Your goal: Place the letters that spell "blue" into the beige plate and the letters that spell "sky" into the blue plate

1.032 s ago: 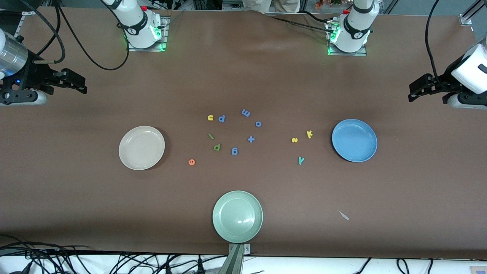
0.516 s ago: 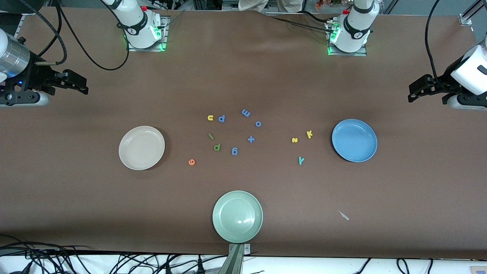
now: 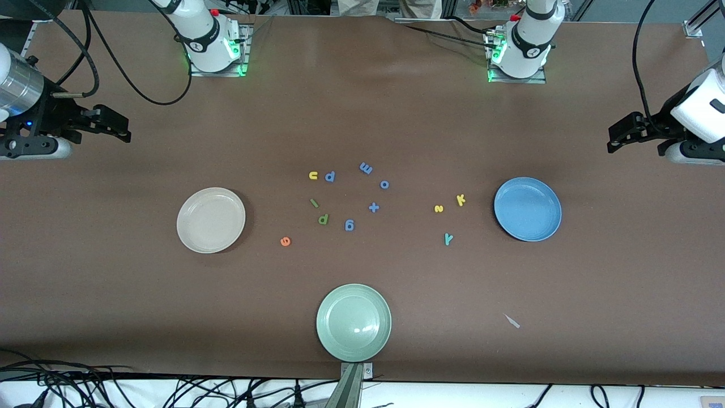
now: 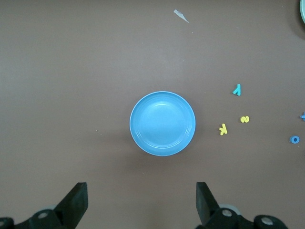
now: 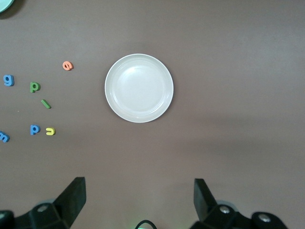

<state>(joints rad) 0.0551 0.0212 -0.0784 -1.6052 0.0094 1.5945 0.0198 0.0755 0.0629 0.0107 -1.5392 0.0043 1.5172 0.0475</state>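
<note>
Foam letters, twelve small flat pieces, lie scattered on the brown worktop (image 3: 396, 113) between the round shallow beige plate (image 3: 210, 220) and blue plate (image 3: 527, 209), both bare. Left pincer (image 4: 141, 202) and right pincer (image 5: 139, 199) wait above the worktop's ends, jaws spread, holding nothing.

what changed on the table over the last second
Nothing. The right gripper stayed still over its end of the table; the left gripper stayed still too. Both stay open and empty. The letters, beige plate and blue plate stayed put.
</note>
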